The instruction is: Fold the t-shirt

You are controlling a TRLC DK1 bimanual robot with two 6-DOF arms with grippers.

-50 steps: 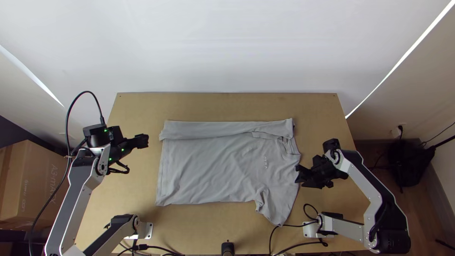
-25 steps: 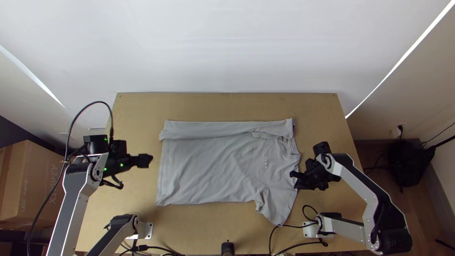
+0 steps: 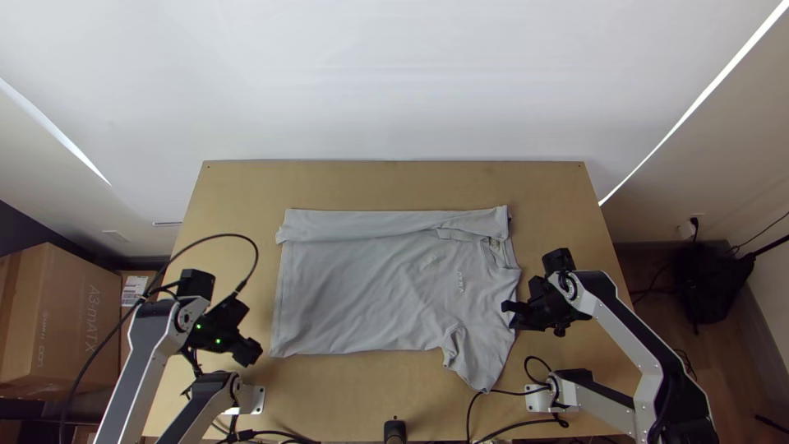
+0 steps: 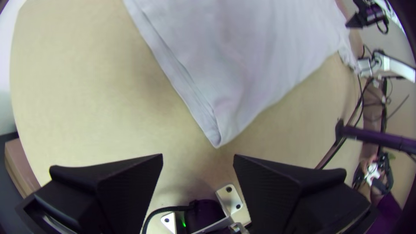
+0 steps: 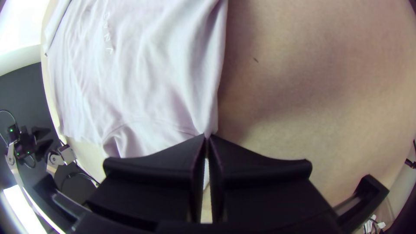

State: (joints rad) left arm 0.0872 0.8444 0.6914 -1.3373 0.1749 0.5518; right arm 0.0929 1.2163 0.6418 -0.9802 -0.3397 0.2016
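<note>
Grey t-shirt [image 3: 370,288] lies on wooden table [image 3: 345,395], hem toward left arm, collar [image 3: 495,255] toward right arm. Far side folded over in long strip [image 3: 370,222]; near sleeve [image 3: 481,362] spread toward table's near edge. Left gripper [image 3: 250,353] wide open, holding nothing, just beside near corner of hem. Right gripper [image 3: 505,312] closed to thin slit, pinching shoulder edge between collar and near sleeve, cloth gathered at its fingertips [image 5: 200,139].

The left tool [image 3: 250,353] has its fingers spread wide; the right tool [image 3: 507,314] has its fingertips pinched together.
</note>
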